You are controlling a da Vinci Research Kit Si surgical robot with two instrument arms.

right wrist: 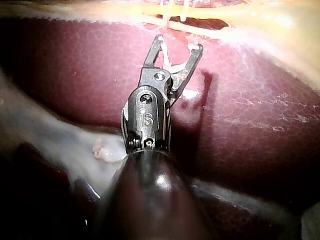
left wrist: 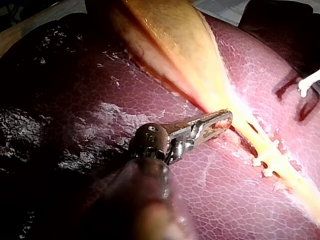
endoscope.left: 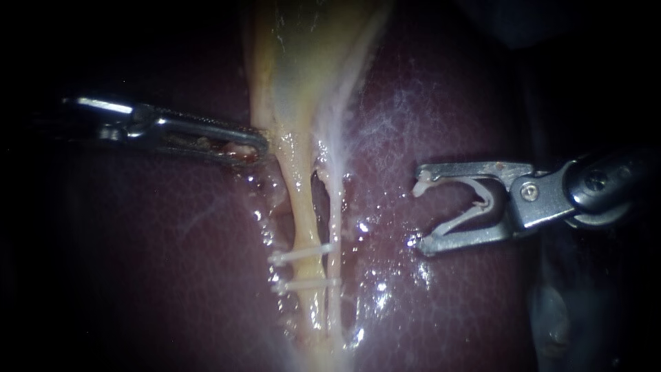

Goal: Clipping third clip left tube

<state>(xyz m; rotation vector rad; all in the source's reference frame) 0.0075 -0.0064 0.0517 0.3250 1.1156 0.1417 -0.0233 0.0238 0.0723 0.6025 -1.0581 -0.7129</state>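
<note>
Yellowish left tube [endoscope.left: 301,200], two white clips [endoscope.left: 303,253] across

Endoscope cam: very close, looks flat down on the liver [endoscope.left: 158,275]. The gallbladder [endoscope.left: 296,55] is at top mid of frame, and the tube [endoscope.left: 301,207] runs down to bottom mid.

Left wrist cam: sits behind the left instrument [left wrist: 227,117], close, looks along it at gallbladder & tube.

Right wrist cam: behind the right instrument [right wrist: 178,44], looks across the liver to the tube ahead.

All 3 share tube, its clips [endoscope.left: 303,253], liver & the spare clip [endoscope.left: 475,203] in the right instrument's jaws.
</note>
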